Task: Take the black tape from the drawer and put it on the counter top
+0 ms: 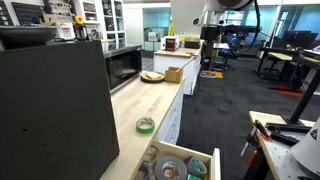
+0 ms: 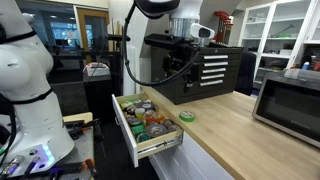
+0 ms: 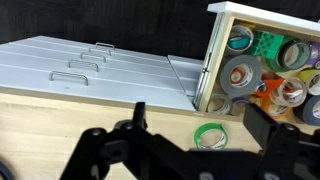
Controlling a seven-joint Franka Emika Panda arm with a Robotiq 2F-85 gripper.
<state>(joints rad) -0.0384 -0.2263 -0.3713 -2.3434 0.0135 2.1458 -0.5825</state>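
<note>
Wrist view shows the gripper (image 3: 197, 118) with its jaws spread wide and nothing between them, hanging over the counter top (image 3: 60, 125) beside the drawer (image 3: 212, 60), not over it. The drawer stands pulled out, and its crowd of rolls lies up and to the right of the gripper in this view, across the pale wooden side wall. I cannot single out the black tape for certain. It is not on the counter top, so I judge it to be among those packed rolls, perhaps the dark one cut off at the picture's right edge. A roll lying flat has no long axis, so any pinch direction serves. The real limit is the room around it, since the rolls touch or nearly touch one another and the drawer wall. A green tape roll (image 3: 210, 135) lies on the counter top just beside the drawer, almost under the gripper, and is not the target. In an exterior view the gripper (image 2: 183, 68) hangs well above the drawer. The black box (image 1: 55, 110) stands close to the drawer and the microwave (image 1: 123, 68) well away from it, leaving bare counter top for setting down.
</note>
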